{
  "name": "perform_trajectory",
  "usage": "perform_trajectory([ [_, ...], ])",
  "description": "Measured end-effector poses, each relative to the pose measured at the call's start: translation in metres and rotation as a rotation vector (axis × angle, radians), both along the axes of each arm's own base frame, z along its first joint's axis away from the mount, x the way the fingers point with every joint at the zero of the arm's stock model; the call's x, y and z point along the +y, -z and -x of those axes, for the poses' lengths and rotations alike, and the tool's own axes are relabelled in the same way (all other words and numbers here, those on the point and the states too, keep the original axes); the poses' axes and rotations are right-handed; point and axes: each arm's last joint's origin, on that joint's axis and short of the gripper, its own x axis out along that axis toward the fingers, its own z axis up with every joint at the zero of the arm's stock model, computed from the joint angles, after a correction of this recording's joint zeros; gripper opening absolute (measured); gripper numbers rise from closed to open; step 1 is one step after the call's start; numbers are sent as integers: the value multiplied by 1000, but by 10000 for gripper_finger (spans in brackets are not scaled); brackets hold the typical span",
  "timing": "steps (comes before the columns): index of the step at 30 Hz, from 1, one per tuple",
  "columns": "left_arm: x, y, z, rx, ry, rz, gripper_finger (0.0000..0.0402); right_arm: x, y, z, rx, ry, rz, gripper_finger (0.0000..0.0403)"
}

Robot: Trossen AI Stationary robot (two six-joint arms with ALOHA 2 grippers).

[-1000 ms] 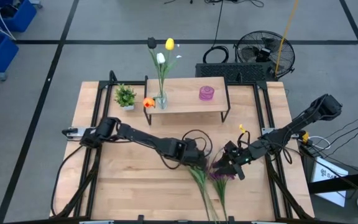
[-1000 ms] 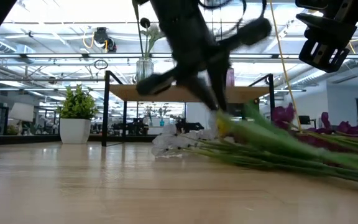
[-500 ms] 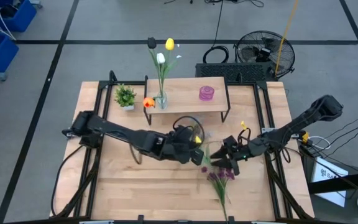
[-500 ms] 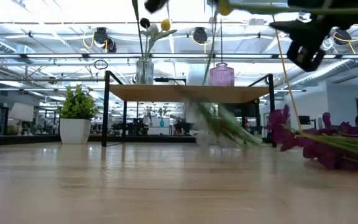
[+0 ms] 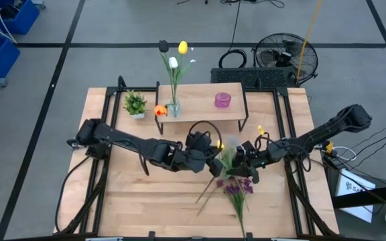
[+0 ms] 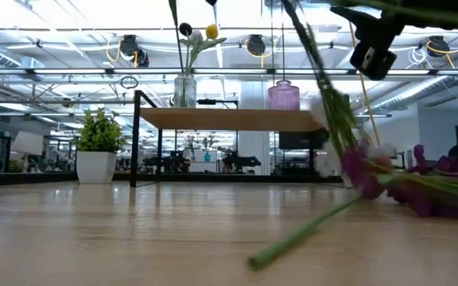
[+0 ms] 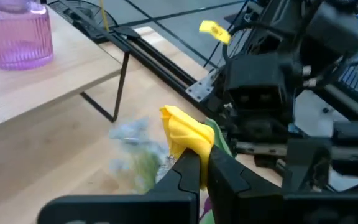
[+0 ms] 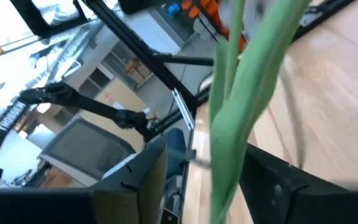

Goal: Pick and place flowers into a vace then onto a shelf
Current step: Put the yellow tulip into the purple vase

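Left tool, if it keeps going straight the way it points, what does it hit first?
Most likely the right tool, which sits just beyond the yellow tulip pinched in the left tool; depth is unclear.

Pale wood table [image 5: 146, 194] & shelf [image 5: 200, 107] w/ black metal legs, pink ribbed glass vase [image 7: 17, 34].

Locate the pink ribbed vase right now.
In the high view the pink vase stands on the shelf, right of the clear vase holding tulips.
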Motion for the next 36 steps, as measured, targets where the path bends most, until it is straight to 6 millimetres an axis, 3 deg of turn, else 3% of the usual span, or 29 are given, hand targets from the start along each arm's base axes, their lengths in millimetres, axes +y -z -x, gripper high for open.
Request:
perform_trajectory([
  [7, 2, 1, 0, 26, 45, 25, 10, -1, 1, 0, 7, 33, 7, 99],
  [13, 0, 2, 1, 46, 99, 53, 65, -2, 3, 0, 21, 38, 24, 11],
  [28, -3, -4, 2, 35, 216, 128, 182, -2, 0, 1, 1, 32, 35, 2],
  [32, -5, -30, 19, -18, 336, 248, 196, -7, -15, 8, -85, 82, 48, 1],
  [36, -6, -63, 45, -102, 368, 261, 197, -18, -33, 18, -205, 185, 120, 1],
])
